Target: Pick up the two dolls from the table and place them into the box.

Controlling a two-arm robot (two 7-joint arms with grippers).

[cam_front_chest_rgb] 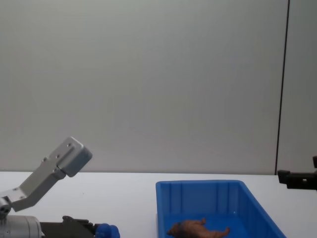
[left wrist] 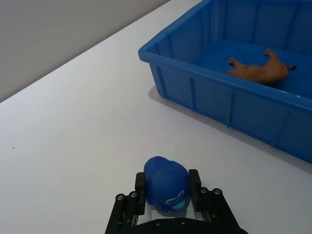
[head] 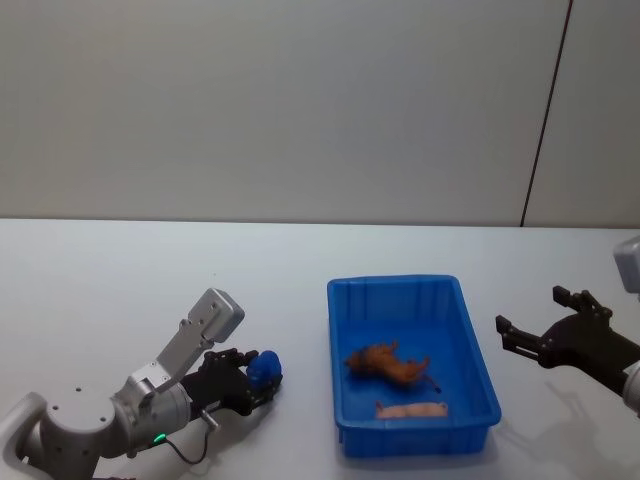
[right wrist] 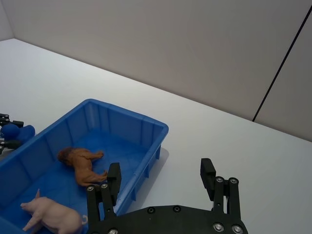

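On the left of the white surface (head: 120,280), the left pincer (left wrist: 168,197) is seen low, its fingers (left wrist: 140,187) closed against the two sides of the blue doll (left wrist: 166,190). This doll is a bright blue, rounded, lumpy figure with a paler marking on its lower front; it is held just at the surface, well apart from the box (head: 480,395). The box is a bright blue rectangular bin with ribbed inner walls and a thick rim, standing to the right of the held doll. Inside it the brown doll (head: 387,365) is lying on its side, long-bodied, with legs stretched out. Near it, in the same box, a pink pig figure (right wrist: 48,213) is lying. Farther right, the right pincer (right wrist: 161,190) is held with its fingers spread wide, beside the box.
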